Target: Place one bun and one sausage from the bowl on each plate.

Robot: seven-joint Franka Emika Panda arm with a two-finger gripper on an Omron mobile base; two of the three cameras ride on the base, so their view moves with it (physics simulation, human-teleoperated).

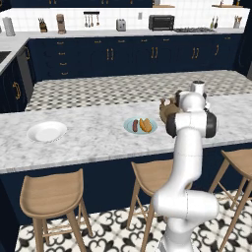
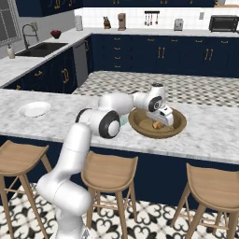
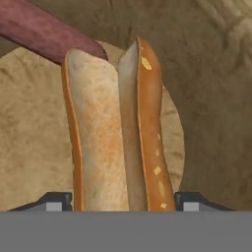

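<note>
In the left base view the robot's own white, glossy arm covers the claw. The wooden bowl [image 1: 166, 109] peeks out as a brown edge on the arm's left side. Further left on the grey-veined marble table [image 1: 93, 138] lies the round teal plate [image 1: 141, 126], carrying a dark red sausage and a golden split bun side by side. Well beyond it, far left, sits the plain white plate [image 1: 47, 131], shallow and smooth.

In the right base view the claw [image 2: 164, 120] reaches down into the wide, shallow wooden bowl [image 2: 179, 125], right over a small tan bun [image 2: 157, 125] on its darker floor. The white plate [image 2: 34, 109] lies far off to the left of the claw, on the same marble top.

In the hand view a long split bun [image 3: 113, 138], with pale floury crumb and shiny orange-brown crust flecked yellow, stands straight between the two dark fingertips [image 3: 55, 201], one on each side of it. The jaws straddle the bun; whether they press on it, I cannot tell. A smooth dark red sausage [image 3: 47, 34] lies beyond the bun's far end, touching it, on the mottled wood grain of the bowl.
</note>
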